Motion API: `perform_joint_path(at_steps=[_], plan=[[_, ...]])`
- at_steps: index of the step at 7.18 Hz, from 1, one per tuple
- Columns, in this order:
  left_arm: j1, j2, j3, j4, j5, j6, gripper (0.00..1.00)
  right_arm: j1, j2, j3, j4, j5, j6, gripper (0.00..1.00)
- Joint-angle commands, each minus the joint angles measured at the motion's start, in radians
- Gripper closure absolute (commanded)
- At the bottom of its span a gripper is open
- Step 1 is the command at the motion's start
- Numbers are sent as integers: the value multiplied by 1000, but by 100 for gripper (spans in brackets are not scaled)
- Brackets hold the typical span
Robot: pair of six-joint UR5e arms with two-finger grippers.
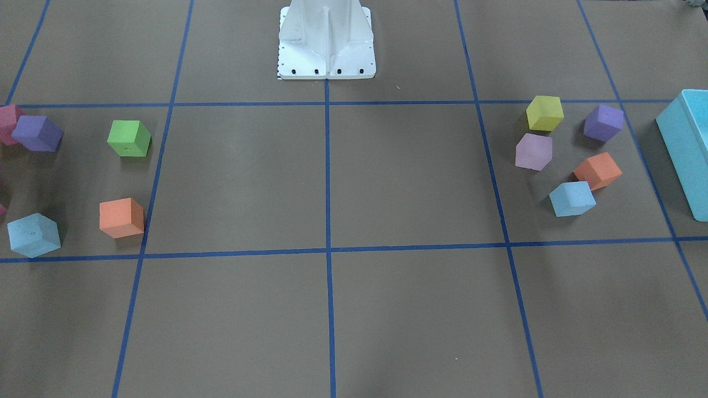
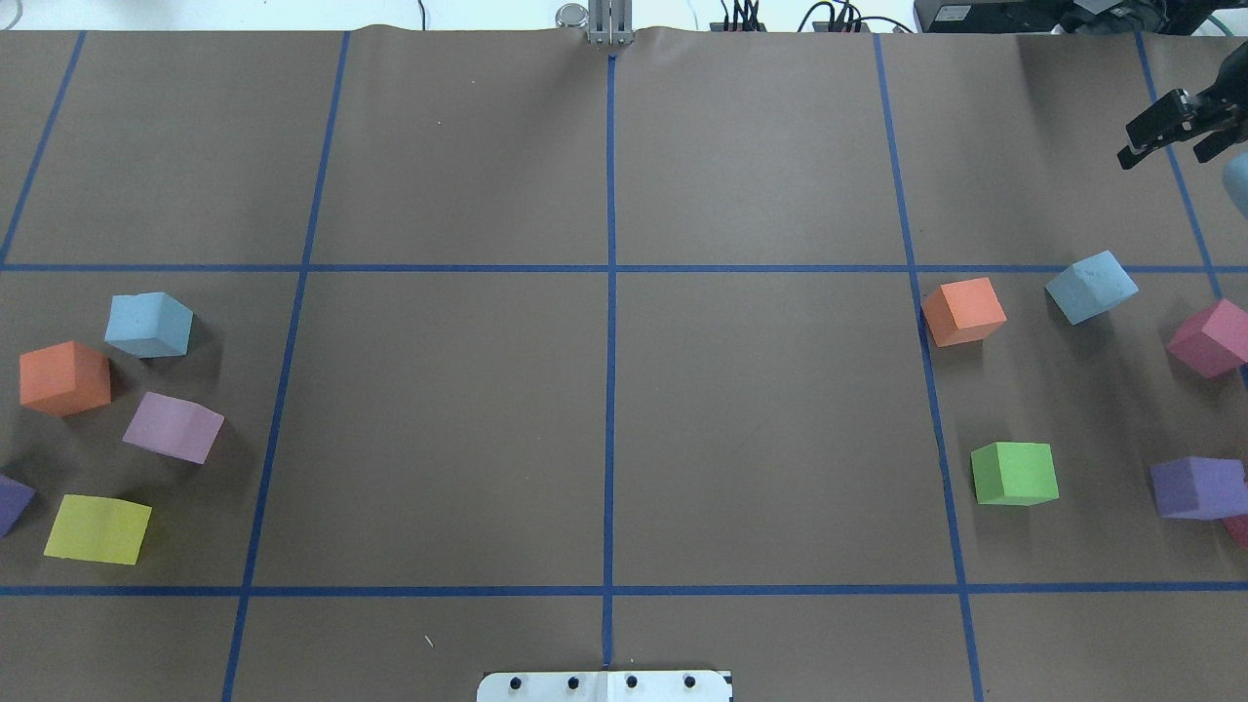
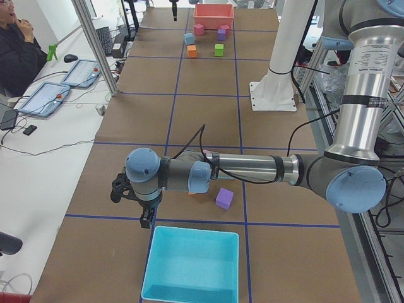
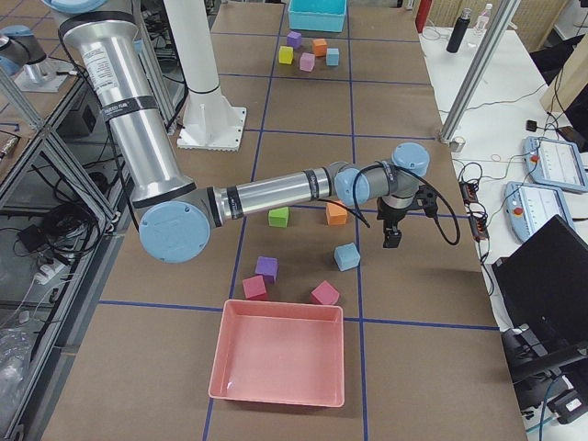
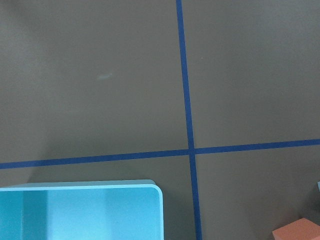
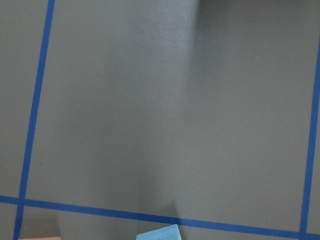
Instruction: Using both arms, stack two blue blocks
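One pale blue block (image 2: pixel 148 325) lies at the table's left among other cubes; it also shows in the front view (image 1: pixel 572 199). The other blue block (image 2: pixel 1091 287) lies at the right, also in the front view (image 1: pixel 33 235) and the right side view (image 4: pixel 346 256). Its corner shows at the bottom edge of the right wrist view (image 6: pixel 160 234). My right gripper (image 2: pixel 1165 156) hangs beyond that block near the far right edge, fingers apart and empty. My left gripper (image 3: pixel 146 218) hangs by the turquoise box's far corner; it is open.
The turquoise box (image 3: pixel 192 265) stands at the left end, a pink tray (image 4: pixel 280 358) at the right end. Orange (image 2: pixel 64 378), lilac (image 2: pixel 174 427) and yellow (image 2: pixel 97 528) cubes surround the left block. Orange (image 2: pixel 963 311), green (image 2: pixel 1015 473), pink (image 2: pixel 1212 337) and purple (image 2: pixel 1195 487) cubes lie at the right.
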Motion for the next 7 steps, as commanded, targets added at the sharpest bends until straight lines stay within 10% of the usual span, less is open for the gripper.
perform_joint_path(at_steps=[1, 4, 7], plan=[[1, 0, 0, 1, 0, 1, 2, -1, -39, 30, 9, 53, 2, 0], [1, 2, -1, 0, 0, 1, 2, -3, -200, 32, 300, 29, 19, 0], [-1, 0, -1, 0, 0, 1, 2, -83, -157, 8, 315, -16, 31, 0]])
